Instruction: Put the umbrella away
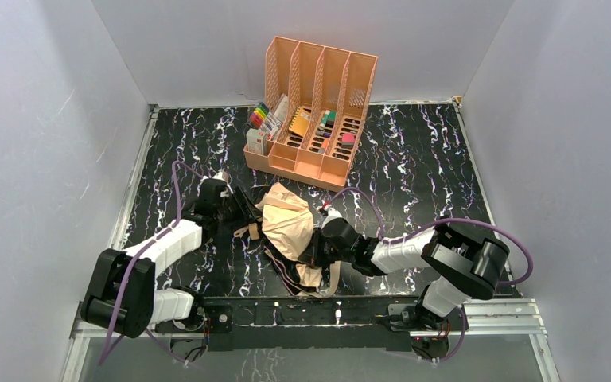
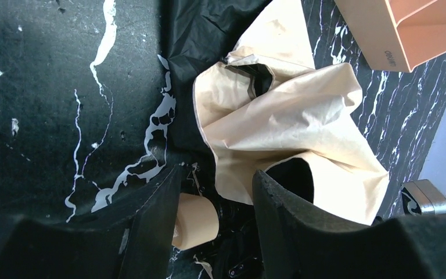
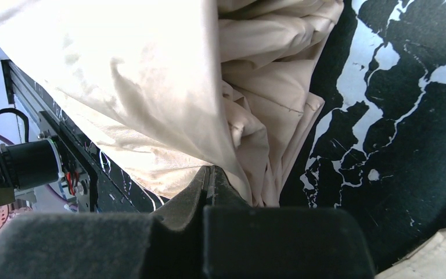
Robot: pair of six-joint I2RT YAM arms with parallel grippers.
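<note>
**ITEM: FOLDING UMBRELLA, COLLAPSED, NOT YET STOWED**

**Location.** The umbrella (image 1: pixel 289 227) lies on the black marbled counter (image 1: pixel 414 159), at the centre of the top view. It is just beyond the arm bases and between the two arms.

**Condition.** The canopy is a loose, crumpled heap with the tan face mostly up and the black face showing in the folds. Thin ribs (image 1: pixel 281 267) trail toward the bottom of the frame. It is not rolled or strapped.

**Left end effector** (image 2: pixel 219 174). At the heap's left edge, jaws apart, with the short cream handle (image 2: pixel 194 222) lying below.

**Right end effector** (image 3: pixel 209 171). At the heap's lower right, fingers together, apparently pinching a fold of tan cloth at the tips.

**Handling, judged.**
- Light overall.
- The cloth is soft, thin and slick. It will slide and billow, and it gives no firm hold.
- The ribs are springy and slender, so they are likely to snag or bend if squeezed.
- The handle is the only rigid part and the best place to grip.
- A pinch on the cloth serves only to gather or steady it.

**Beyond.** A peach file organizer (image 1: pixel 314 103) stands at upper centre, just behind the heap, with its slots already holding stationery.
</note>
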